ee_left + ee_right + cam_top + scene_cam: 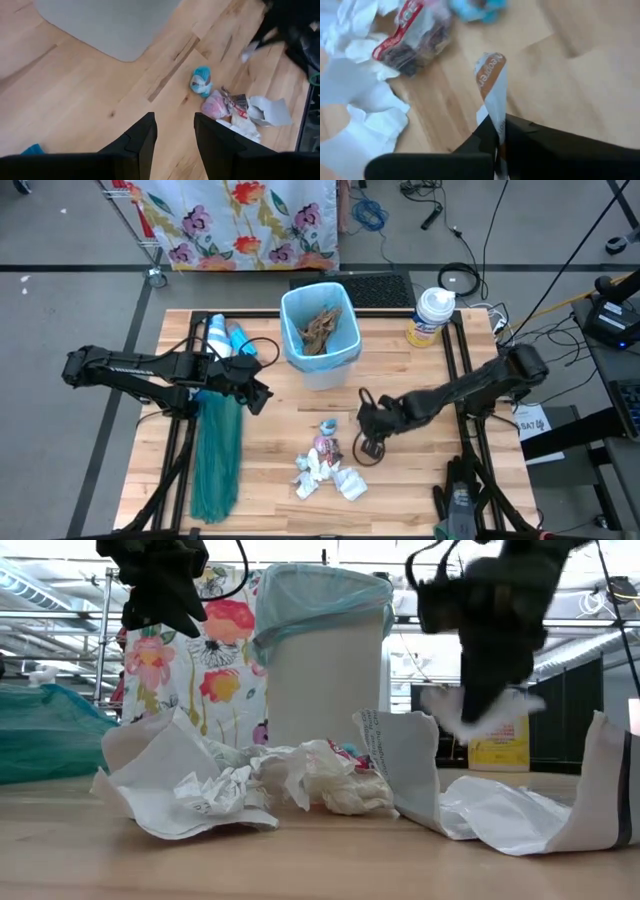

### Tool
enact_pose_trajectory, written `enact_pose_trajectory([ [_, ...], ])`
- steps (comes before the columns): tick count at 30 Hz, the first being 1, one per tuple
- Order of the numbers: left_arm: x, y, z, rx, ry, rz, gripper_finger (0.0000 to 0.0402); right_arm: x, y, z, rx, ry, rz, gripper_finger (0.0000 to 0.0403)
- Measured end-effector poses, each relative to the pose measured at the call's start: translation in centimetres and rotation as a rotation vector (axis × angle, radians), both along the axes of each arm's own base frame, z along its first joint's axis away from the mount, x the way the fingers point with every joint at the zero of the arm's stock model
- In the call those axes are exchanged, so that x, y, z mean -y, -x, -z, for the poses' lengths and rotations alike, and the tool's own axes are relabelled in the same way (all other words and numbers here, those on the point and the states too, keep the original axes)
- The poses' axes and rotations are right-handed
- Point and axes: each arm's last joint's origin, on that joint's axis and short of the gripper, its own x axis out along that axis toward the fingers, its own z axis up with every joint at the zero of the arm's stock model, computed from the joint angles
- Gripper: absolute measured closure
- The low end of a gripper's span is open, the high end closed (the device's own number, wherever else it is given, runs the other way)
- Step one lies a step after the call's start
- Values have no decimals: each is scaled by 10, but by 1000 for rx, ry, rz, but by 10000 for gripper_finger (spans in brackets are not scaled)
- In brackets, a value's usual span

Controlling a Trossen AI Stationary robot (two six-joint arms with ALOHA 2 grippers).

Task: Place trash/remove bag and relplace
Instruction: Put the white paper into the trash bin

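A small white bin (322,370) stands at the table's far middle, lined with the pale blue bag (292,315), whose edge folds over the rim (325,585). Crumpled brown paper (322,330) lies inside. Loose trash (330,470) lies on the table near the front: white paper (360,100), a red-and-white wrapper (412,37) and a blue bit (201,81). Just right of the pile, my right gripper (368,428) is shut on a white paper scrap (492,90). Left of the bin, my left gripper (174,135) hangs open above bare wood. My right gripper pinches the white scrap with brown print between its two fingers (520,135), at the scrap's near end (496,125). The fingers slant steeply down from the table's right. The scrap sticks out past the fingertips and is lifted clear of the table (480,715).
A darker teal bag (215,455) lies along the left side under my left arm, with a blue-and-white bundle (228,338) at the far left. A yellow-and-white container (432,315) stands right of the bin. Bare wood lies between the bin and the pile.
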Motion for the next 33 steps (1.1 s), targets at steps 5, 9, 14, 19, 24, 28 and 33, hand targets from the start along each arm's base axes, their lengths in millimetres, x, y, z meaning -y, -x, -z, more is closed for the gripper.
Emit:
enact_pose_trajectory([
  [5,0,0,0,-1,-20,11,265,15,2,-64,58,31,6,401],
  [9,-1,0,0,-3,-45,6,265,29,1,-116,114,142,73,401],
  [14,-9,0,0,-12,-110,18,265,54,-2,-179,257,233,78,402],
  [19,-22,1,0,-31,-189,26,265,87,-7,-234,497,364,103,402],
  [24,-35,3,0,-53,-257,31,265,126,-15,-263,744,472,223,402],
  [28,-47,5,0,-59,-263,50,265,157,-27,-264,805,517,265,400],
  [33,-58,8,0,-63,-276,85,265,186,-51,-237,743,472,288,384],
])
